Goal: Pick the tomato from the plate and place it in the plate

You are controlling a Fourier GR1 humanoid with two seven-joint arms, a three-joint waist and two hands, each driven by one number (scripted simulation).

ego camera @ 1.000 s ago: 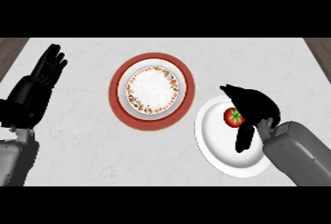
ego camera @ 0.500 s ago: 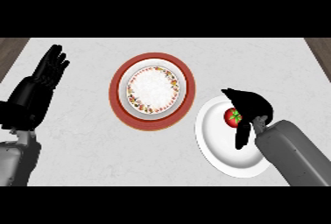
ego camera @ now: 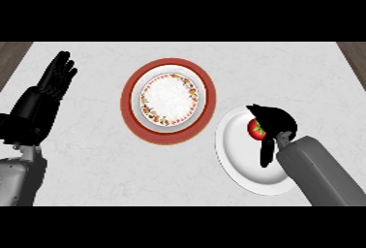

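Note:
A red tomato (ego camera: 255, 128) with a green stem lies on the plain white plate (ego camera: 239, 155) at the right. My right hand (ego camera: 277, 122) sits over the tomato's right side, fingers arched above it and the thumb pointing down beside it, without closing on it. Left of that plate stands a red-rimmed plate (ego camera: 130, 104) with a smaller white, flower-edged plate (ego camera: 169, 95) on top of it. My left hand (ego camera: 52, 85) rests open at the far left, fingers up.
The counter is pale marble, with a dark wooden floor showing at the upper corners. My right forearm (ego camera: 322, 174) covers the white plate's right part.
My right hand has edged slightly lower and closer round the tomato. The tomato, both plates and the left hand have stayed where they were.

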